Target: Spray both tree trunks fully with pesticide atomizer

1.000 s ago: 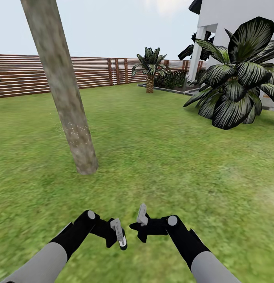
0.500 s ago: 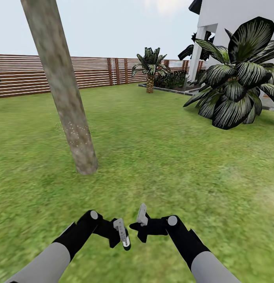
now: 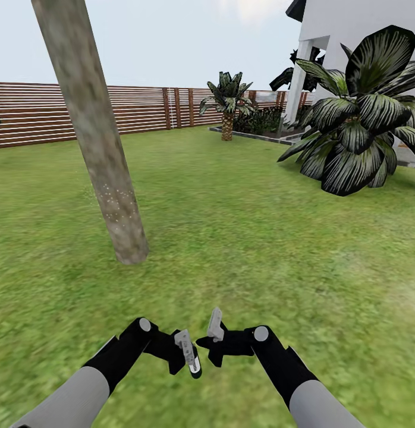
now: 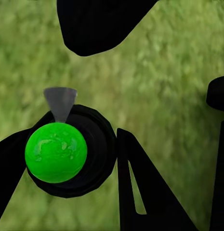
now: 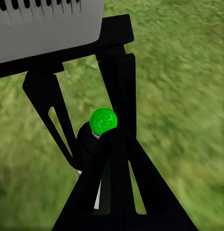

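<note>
My left gripper is shut on the pesticide atomizer, a small dark bottle with a white band, low over the grass floor. From the left wrist, the atomizer is a dark round body with a bright green cap and a grey cone, with a black finger on each side. My right gripper hangs just right of it, shut and holding nothing. The right wrist view looks past its closed fingers at the atomizer. One tree trunk, thick and pale, leans ahead on the left, with pale specks low on its bark.
A big broad-leaved plant stands at the right in front of the white house. A small palm grows at the back by the red-brown slat fence. Lawn stretches between me and the trunk.
My left gripper has shifted a little to the right with the atomizer, closer to my right gripper. The right arm, the tree and the view have stayed put.
</note>
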Tool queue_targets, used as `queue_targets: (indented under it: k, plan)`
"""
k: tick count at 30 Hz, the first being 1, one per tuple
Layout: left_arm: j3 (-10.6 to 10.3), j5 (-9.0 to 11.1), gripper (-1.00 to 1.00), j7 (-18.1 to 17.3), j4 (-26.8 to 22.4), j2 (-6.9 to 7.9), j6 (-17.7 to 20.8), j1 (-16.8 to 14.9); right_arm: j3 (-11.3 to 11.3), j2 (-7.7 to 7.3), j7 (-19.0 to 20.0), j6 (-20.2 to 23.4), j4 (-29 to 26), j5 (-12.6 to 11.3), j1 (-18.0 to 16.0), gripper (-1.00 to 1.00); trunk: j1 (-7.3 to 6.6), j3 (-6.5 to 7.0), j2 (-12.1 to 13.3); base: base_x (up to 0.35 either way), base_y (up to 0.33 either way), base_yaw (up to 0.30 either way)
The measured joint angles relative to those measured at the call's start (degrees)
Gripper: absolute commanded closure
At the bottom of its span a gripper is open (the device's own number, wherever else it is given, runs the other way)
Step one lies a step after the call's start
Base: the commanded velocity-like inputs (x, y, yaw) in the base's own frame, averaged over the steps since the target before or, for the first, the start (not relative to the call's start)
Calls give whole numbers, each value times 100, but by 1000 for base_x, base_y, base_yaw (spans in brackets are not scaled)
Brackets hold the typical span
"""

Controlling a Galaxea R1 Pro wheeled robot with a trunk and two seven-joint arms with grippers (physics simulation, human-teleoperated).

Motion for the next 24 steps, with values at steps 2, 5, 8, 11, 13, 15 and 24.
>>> queue_targets:
  k: [2, 5, 8, 11, 13, 15, 24]
  plan:
    - [0, 2, 100, 0, 0, -2, 3, 0, 0, -1, 0, 0, 0, 1, 0, 100, 0, 0, 0, 0, 0, 0]
    - [9, 2, 100, 0, 0, -1, 4, 0, 0, 3, 0, 0, 0, 3, 0, 100, 0, 0, 0, 0, 0, 0]
    - [17, 2, 100, 0, 0, 0, 5, 0, 0, 0, 0, 0, 0, 1, 0, 100, 0, 0, 0, 0, 0, 0]
    - [24, 2, 100, 0, 0, 0, 5, 0, 0, 1, 0, 0, 0, 1, 0, 100, 0, 0, 0, 0, 0, 0]
    - [26, 8, 100, 0, 0, 0, 5, 0, 0, 1, 0, 0, 1, 1, 0, 100, 0, 0, 0, 0, 0, 0]
    - [27, 10, 100, -2, 0, 0, 5, 0, 0, 1, 0, 0, 0, 4, 0, 100, 0, 0, 0, 0, 0, 0]
    - [30, 112, 100, -9, 0, 0, 5, 0, 0, 1, 0, 0, 8, 8, 0, 100, 0, 0, 0, 0, 0, 0]
